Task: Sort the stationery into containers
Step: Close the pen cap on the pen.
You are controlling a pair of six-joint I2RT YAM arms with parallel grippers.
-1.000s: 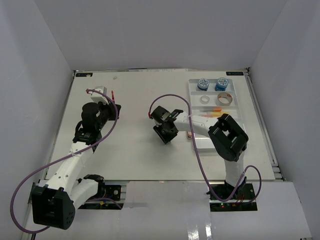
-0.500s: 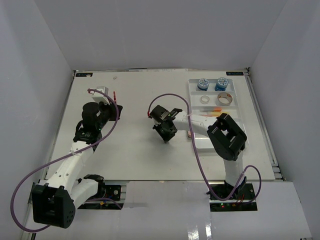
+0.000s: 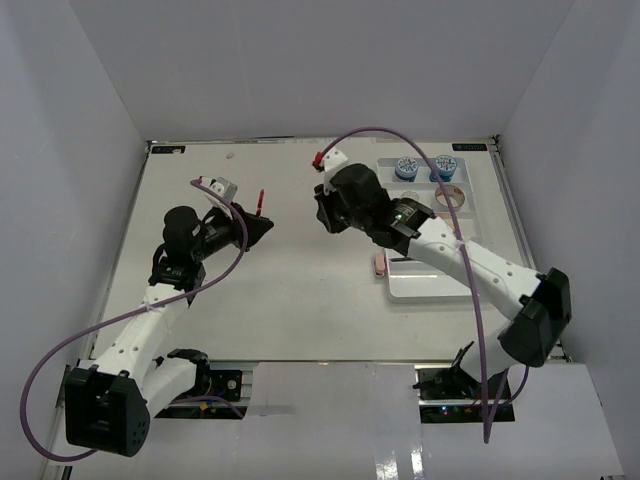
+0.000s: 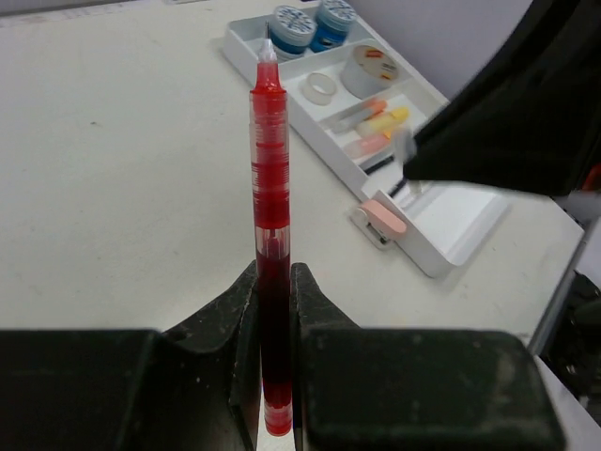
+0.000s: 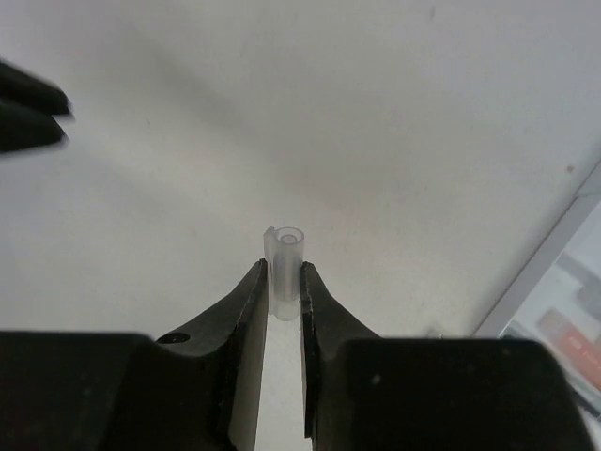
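My left gripper (image 4: pixel 273 272) is shut on the lower barrel of a red pen (image 4: pixel 269 169), which stands upright with its pale tip bare. From above, that gripper (image 3: pixel 258 226) holds the pen (image 3: pixel 262 201) above the table left of centre. My right gripper (image 5: pixel 282 272) is shut on a small clear pen cap (image 5: pixel 285 263) and hangs in the air (image 3: pixel 322 216), facing the left one. The white divided tray (image 4: pixel 460 246) holds two blue tubs (image 4: pixel 292 26), two tape rolls (image 4: pixel 374 68) and yellow, orange and pink pieces (image 4: pixel 376 117).
A pink eraser (image 3: pixel 379 263) lies on the table against the tray's near left corner (image 4: pixel 383 216). The tray (image 3: pixel 425 285) sits at the right under the right arm. White walls close in the table on three sides.
The right gripper closed on the clear cap, lifted it off the table's middle and swung it up and back. The left gripper rose and moved right with the red pen.
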